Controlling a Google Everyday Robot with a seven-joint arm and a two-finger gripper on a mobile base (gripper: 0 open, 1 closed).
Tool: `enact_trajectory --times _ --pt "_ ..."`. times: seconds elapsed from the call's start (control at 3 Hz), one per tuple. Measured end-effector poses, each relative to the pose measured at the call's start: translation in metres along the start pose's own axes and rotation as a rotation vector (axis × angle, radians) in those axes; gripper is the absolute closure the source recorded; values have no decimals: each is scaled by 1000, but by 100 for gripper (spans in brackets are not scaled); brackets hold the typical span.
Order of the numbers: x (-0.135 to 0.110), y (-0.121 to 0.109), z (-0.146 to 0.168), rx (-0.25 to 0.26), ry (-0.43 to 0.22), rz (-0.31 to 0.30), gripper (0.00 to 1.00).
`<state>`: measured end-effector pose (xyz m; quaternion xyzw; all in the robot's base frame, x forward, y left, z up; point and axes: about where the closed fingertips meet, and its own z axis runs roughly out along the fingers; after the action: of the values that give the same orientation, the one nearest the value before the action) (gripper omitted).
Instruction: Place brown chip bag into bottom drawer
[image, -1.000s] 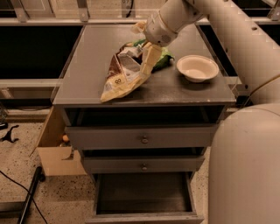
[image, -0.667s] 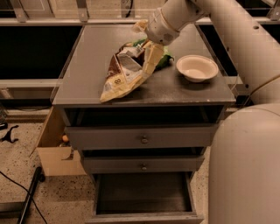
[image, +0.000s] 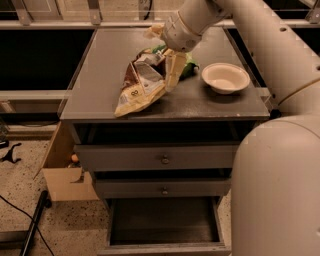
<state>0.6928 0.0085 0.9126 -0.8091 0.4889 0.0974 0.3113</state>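
Note:
The brown chip bag (image: 140, 89) lies tilted on the cabinet top (image: 100, 85). Its yellow-tan lower end is near the front edge and its upper end is raised toward the gripper. My gripper (image: 167, 70) reaches down from the arm at the back right and is open at the bag's upper right edge. One cream finger (image: 173, 70) shows beside the bag. The green snack bag (image: 188, 65) lies just behind the gripper, partly hidden. The bottom drawer (image: 165, 245) is pulled open below, and its dark inside holds nothing.
A white bowl (image: 225, 77) sits on the cabinet top right of the gripper. Two shallower drawers with round knobs (image: 161, 160) are shut above the bottom drawer. A cardboard box (image: 60, 175) stands on the floor at the left. My arm's body fills the right side.

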Motion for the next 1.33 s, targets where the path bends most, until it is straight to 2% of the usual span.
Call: enact_trajectory --times 0.33,0.67,1.0,1.33 --pt "-1 1 -2 -15 13 -74 0" --pt "-6 5 2 -42 -64 -242 0" --pt "-8 5 5 -49 -150 -372 0" --pt "-9 -1 7 -30 -150 -385 0"
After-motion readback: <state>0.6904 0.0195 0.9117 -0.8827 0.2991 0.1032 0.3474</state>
